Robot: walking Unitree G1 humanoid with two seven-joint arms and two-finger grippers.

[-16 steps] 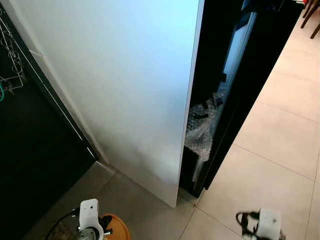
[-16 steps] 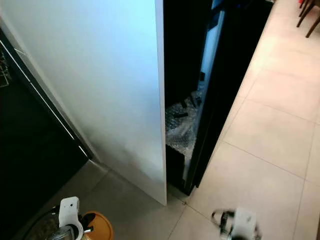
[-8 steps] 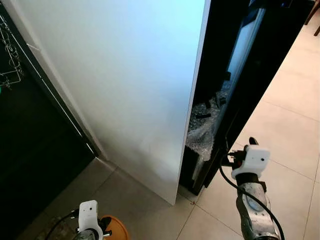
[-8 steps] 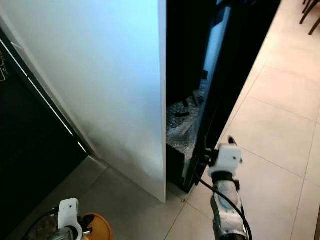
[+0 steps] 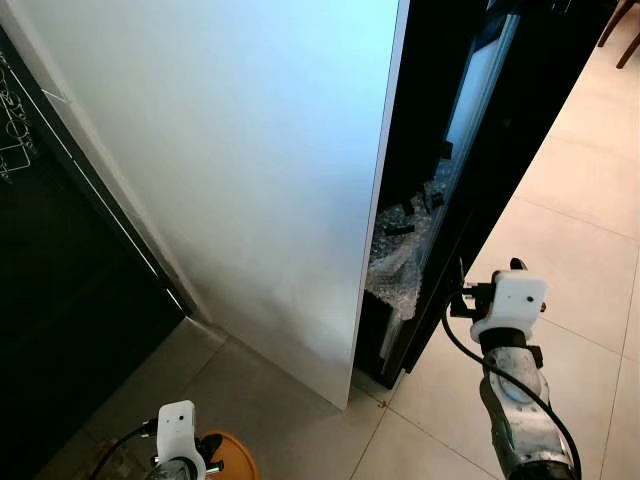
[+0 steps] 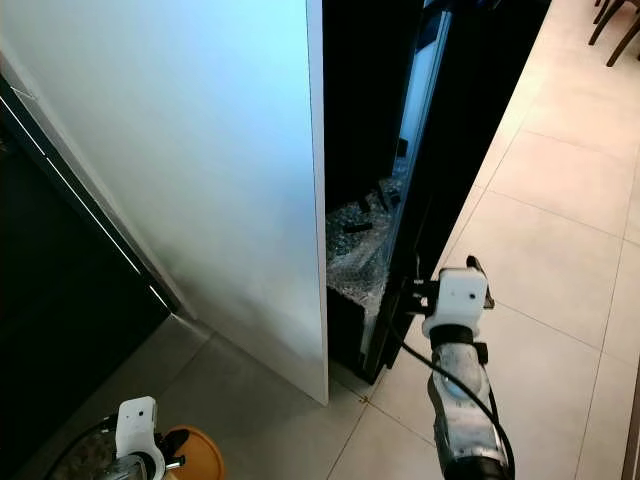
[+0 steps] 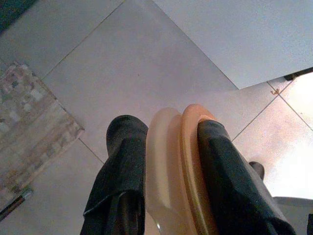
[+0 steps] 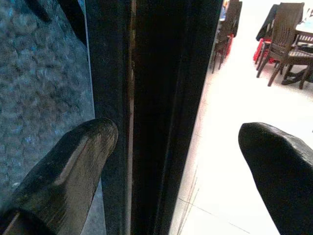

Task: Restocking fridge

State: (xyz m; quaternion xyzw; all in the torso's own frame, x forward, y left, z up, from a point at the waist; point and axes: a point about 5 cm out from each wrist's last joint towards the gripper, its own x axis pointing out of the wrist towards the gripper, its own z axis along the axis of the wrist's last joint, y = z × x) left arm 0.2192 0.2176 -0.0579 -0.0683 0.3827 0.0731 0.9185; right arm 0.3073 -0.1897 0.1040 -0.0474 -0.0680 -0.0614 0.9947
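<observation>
The fridge stands with a white side panel on the left and its black door (image 5: 520,130) slightly ajar on the right. Crumpled bubble wrap (image 5: 400,260) lies low inside the gap. My right gripper (image 8: 181,142) is open and straddles the black door's edge (image 8: 151,98), one finger on the inner side and one on the outer side. Its white wrist (image 5: 510,300) is raised beside that door. My left gripper (image 7: 168,132) hangs low, shut on an orange plate (image 7: 190,147) with a paler cream one against it; the orange plate (image 5: 232,455) peeks out beside the left wrist (image 5: 177,425).
A dark cabinet with a wire rack (image 5: 15,140) stands left of the white panel. Pale tiled floor (image 5: 580,220) spreads to the right, with wooden chairs (image 8: 283,39) farther off. A patterned mat (image 7: 29,122) lies on the floor under my left arm.
My right arm has risen from the bottom of the picture to the black door's edge. The left arm with its plate has stayed low.
</observation>
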